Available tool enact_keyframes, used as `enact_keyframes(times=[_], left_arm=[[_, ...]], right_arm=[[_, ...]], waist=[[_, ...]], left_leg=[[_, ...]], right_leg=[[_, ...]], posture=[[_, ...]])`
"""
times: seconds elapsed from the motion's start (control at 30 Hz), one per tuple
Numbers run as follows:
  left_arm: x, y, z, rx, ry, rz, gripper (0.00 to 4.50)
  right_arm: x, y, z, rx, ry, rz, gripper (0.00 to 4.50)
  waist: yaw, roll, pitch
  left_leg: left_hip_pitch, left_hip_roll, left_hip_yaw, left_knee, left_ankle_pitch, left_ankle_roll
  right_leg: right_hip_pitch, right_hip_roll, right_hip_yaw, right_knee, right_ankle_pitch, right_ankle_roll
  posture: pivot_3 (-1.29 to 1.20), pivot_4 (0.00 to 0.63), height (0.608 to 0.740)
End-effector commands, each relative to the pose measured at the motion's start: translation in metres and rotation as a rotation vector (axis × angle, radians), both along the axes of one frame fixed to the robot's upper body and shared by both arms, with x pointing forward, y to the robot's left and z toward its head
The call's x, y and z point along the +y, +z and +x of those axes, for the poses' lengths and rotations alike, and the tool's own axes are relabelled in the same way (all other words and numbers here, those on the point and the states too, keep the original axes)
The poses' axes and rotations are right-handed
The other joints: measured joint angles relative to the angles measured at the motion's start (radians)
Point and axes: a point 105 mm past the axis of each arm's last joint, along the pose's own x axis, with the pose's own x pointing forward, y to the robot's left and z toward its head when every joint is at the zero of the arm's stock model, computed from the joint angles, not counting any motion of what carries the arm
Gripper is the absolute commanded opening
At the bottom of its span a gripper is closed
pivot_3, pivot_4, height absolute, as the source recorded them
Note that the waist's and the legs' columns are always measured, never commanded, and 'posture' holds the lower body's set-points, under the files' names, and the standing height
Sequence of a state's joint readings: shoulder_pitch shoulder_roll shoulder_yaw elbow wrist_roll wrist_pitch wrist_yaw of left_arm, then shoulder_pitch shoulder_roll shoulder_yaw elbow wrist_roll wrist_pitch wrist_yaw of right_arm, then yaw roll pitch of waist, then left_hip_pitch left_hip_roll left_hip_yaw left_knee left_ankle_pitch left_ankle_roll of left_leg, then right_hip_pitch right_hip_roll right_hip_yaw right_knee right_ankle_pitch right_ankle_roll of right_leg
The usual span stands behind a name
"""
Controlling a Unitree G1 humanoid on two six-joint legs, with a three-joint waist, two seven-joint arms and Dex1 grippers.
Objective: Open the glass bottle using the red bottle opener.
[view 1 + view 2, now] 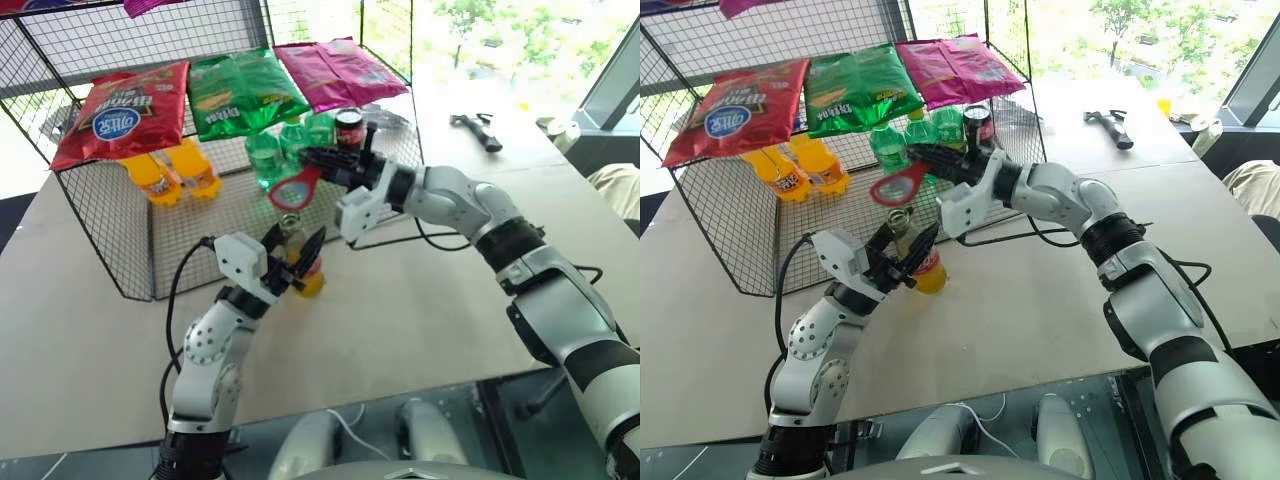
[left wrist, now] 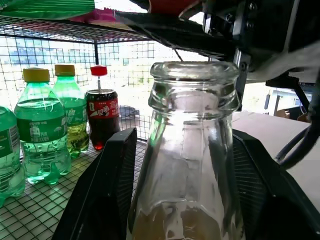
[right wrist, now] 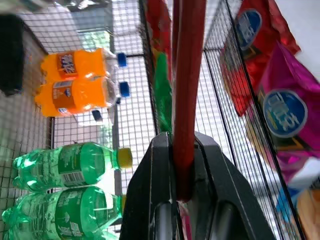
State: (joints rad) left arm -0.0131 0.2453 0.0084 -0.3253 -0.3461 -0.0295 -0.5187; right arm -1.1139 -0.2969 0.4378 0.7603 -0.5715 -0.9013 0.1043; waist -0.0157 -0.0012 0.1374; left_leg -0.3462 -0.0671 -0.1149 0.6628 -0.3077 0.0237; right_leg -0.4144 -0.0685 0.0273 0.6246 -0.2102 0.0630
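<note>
A: We see one glass bottle upright on the bench, its mouth bare, clasped between the left tool's two fingers.

B: One red bottle opener, pinched tight in the right tool, hangs just above it. Behind, we count two orange bottles, one cola bottle, three crisp bags.

On the worktop the glass bottle stands upright between the left claw's fingers, in front of a wire rack holding plastic bottles, with the bottle opener in the right claw just above it.
</note>
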Motion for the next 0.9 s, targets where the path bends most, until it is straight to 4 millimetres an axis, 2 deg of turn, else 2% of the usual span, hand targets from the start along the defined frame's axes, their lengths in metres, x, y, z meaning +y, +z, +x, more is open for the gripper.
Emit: enact_keyframes(times=[0.03,0.17,0.23,0.27,0.33,0.37,0.6,0.77,0.9], left_arm=[[-0.003,-0.009,-0.001,0.042,-0.017,0.000,2.13],[-0.004,-0.008,-0.002,0.040,-0.022,0.002,2.13],[-0.004,-0.007,-0.002,0.037,-0.022,0.002,3.07],[-0.003,-0.006,-0.002,0.035,-0.016,0.002,3.34],[-0.002,-0.006,-0.002,0.033,-0.005,0.005,4.25],[-0.002,-0.006,-0.002,0.034,-0.004,0.006,4.43],[0.001,-0.007,-0.005,0.042,-0.007,0.004,4.43],[0.004,-0.011,-0.010,0.061,-0.009,0.023,4.43],[0.007,-0.015,-0.013,0.074,-0.006,0.045,4.43]], right_arm=[[-0.012,0.011,0.008,0.182,-0.011,0.193,0.00],[-0.019,-0.005,0.009,0.341,-0.017,0.250,0.00],[-0.019,-0.013,0.005,0.370,-0.015,0.240,0.00],[-0.019,-0.018,0.003,0.379,-0.016,0.223,0.00],[-0.018,-0.025,0.000,0.388,-0.018,0.196,0.00],[-0.018,-0.027,-0.001,0.405,-0.021,0.197,0.00],[-0.025,-0.040,-0.001,0.502,-0.048,0.218,0.00],[-0.031,-0.078,-0.005,0.915,-0.045,0.250,0.00],[-0.040,-0.099,-0.011,1.144,-0.099,0.267,0.00]], waist=[[0.000,0.000,0.000],[0.001,0.000,0.000],[0.000,0.001,0.000],[-0.001,0.001,0.001],[-0.001,0.000,0.001],[-0.001,0.000,0.001],[-0.001,0.000,0.002],[0.001,0.000,0.002],[0.002,0.000,0.002]], left_leg=[[0.000,0.000,0.000,0.000,0.000,0.000],[0.000,0.000,0.000,0.000,0.000,0.000],[0.000,0.000,0.000,-0.001,0.000,0.000],[-0.001,0.000,0.000,-0.001,0.000,0.000],[-0.001,0.000,0.000,-0.001,0.000,0.000],[-0.001,0.000,0.000,-0.002,0.000,0.000],[-0.001,0.001,0.000,-0.002,0.000,0.000],[-0.001,0.001,-0.001,-0.004,0.000,0.000],[-0.003,0.001,0.000,-0.004,0.000,0.000]], right_leg=[[0.000,0.000,0.000,0.000,0.000,0.000],[0.000,0.000,0.000,-0.001,0.000,0.000],[0.000,0.000,0.000,-0.001,0.000,0.000],[0.000,0.000,0.000,-0.001,0.000,0.000],[-0.001,0.000,0.000,-0.001,0.000,0.000],[-0.001,0.000,0.000,-0.001,0.000,0.000],[-0.001,0.000,0.000,-0.002,0.000,0.000],[-0.001,0.000,0.000,-0.004,0.000,0.000],[-0.003,-0.001,0.000,-0.004,0.000,0.000]], posture=[[0.00,0.150,0.740],[0.00,0.150,0.740],[0.00,0.150,0.740],[0.00,0.150,0.740],[0.00,0.150,0.740],[0.00,0.150,0.740],[0.00,0.150,0.740],[0.00,0.150,0.740],[0.00,0.150,0.740]])
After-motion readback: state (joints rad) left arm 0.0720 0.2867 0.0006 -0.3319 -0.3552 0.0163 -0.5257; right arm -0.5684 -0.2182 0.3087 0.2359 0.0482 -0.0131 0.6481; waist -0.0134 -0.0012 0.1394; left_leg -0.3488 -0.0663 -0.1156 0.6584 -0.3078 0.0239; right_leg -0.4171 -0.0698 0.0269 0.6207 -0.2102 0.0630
